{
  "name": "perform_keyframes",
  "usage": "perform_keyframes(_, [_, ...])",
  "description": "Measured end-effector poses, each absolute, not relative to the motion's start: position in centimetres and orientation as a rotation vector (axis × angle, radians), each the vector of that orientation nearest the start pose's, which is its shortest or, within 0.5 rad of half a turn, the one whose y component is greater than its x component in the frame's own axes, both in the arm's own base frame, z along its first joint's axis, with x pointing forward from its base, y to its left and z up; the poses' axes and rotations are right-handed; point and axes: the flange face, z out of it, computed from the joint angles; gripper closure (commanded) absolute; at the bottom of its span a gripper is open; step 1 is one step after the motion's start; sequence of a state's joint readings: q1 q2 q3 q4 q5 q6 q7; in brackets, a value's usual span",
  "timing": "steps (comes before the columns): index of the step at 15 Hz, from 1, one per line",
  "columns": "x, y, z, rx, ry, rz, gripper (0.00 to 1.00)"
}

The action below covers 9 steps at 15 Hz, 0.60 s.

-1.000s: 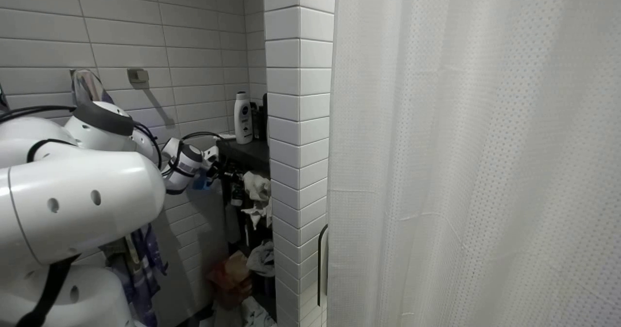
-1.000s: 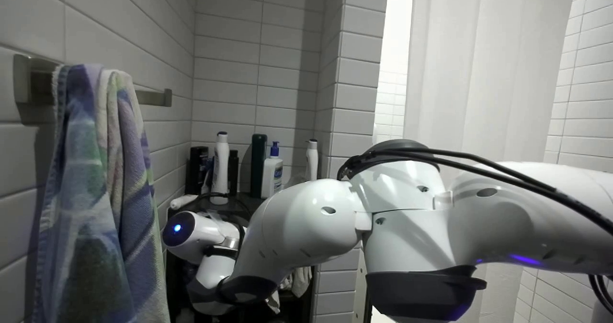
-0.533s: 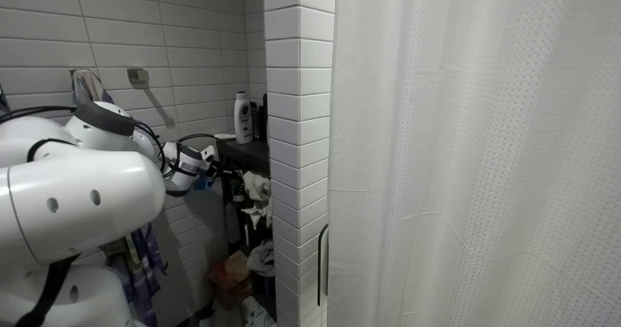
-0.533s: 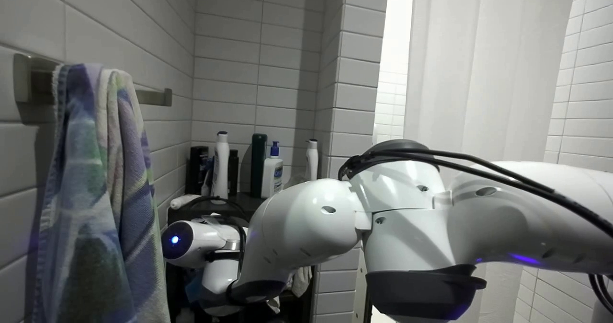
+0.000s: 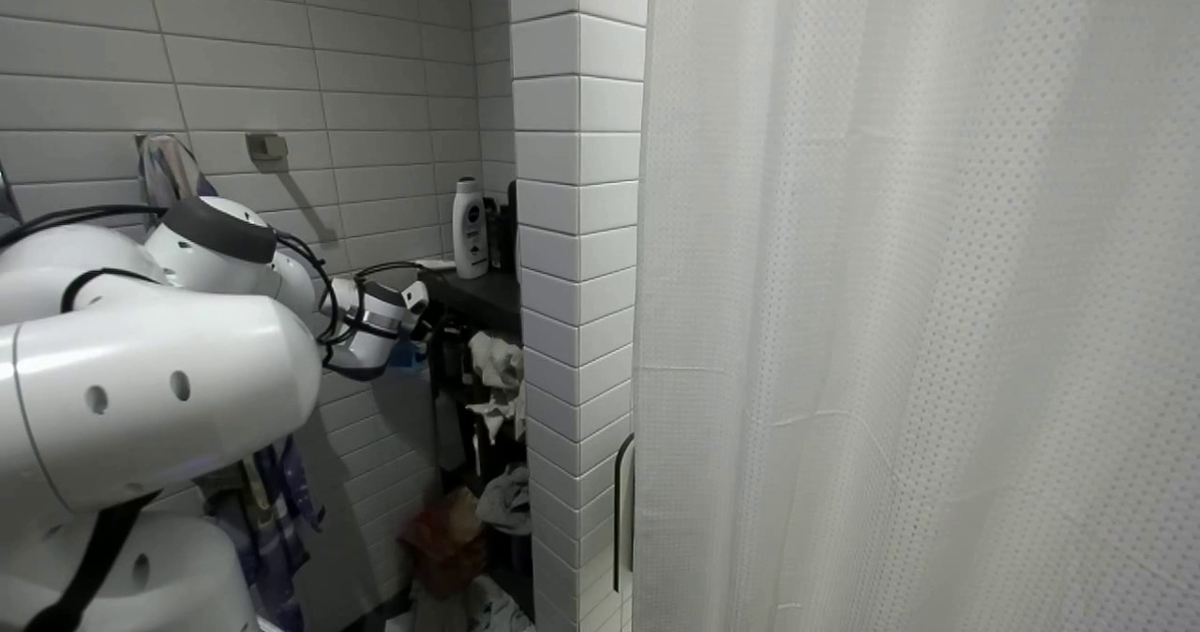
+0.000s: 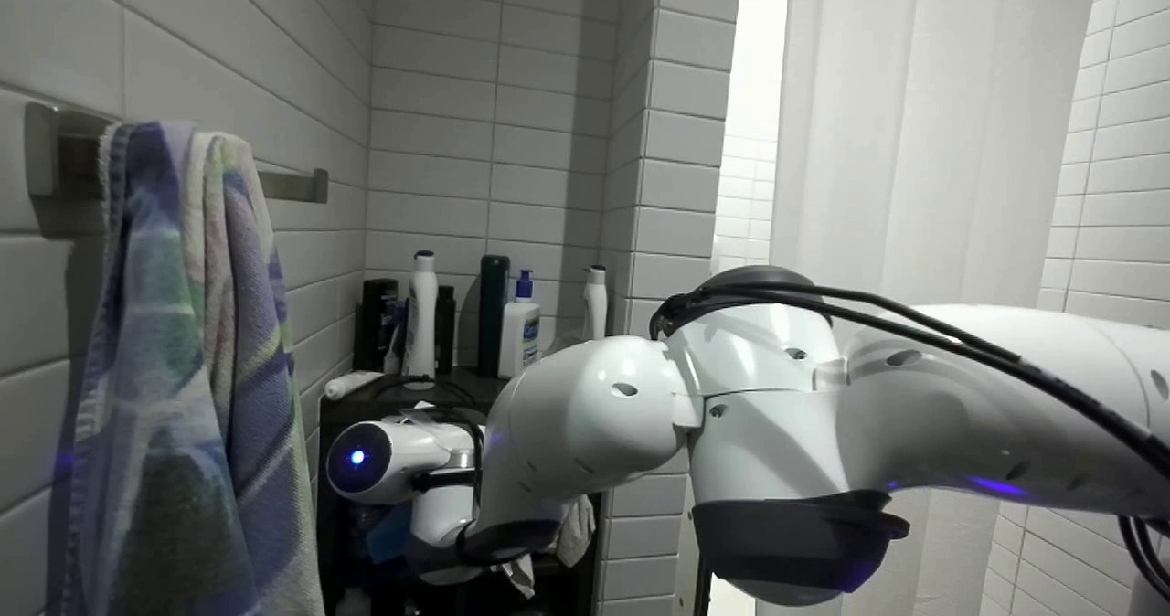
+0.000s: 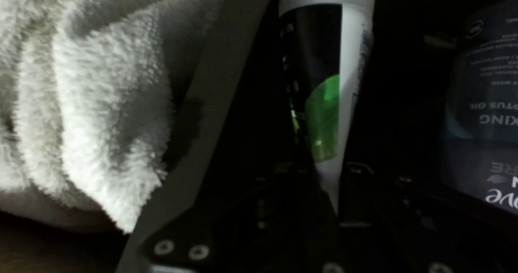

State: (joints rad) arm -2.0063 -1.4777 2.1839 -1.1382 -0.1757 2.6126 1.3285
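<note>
Jaws of the gripper clamp the thin end of a tapering tube, blk & wht w/ a green patch & a pale band at its wide end. Tube sits btwn a fluffy wht cloth & a dk lettered bottle; blk shelf unit beside the gripper in an exterior view.

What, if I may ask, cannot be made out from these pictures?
Tube: cut off by the wrist view's top edge; its narrow end is hidden in the dark gripper.
Dark bottle: cut off by the wrist view's right edge.
In an exterior view, the arm hides the gripper.
Pump bottle: fine print too small in an exterior view.
Reddish bundle: too dark and blurred in an exterior view to identify.
</note>
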Motion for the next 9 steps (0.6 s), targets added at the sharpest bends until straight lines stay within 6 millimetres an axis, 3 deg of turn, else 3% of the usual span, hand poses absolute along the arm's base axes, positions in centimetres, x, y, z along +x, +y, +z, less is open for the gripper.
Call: perform_keyframes(9, [65.7, 41.6, 8.0, -3.122, 0.154, -1.615, 0.97])
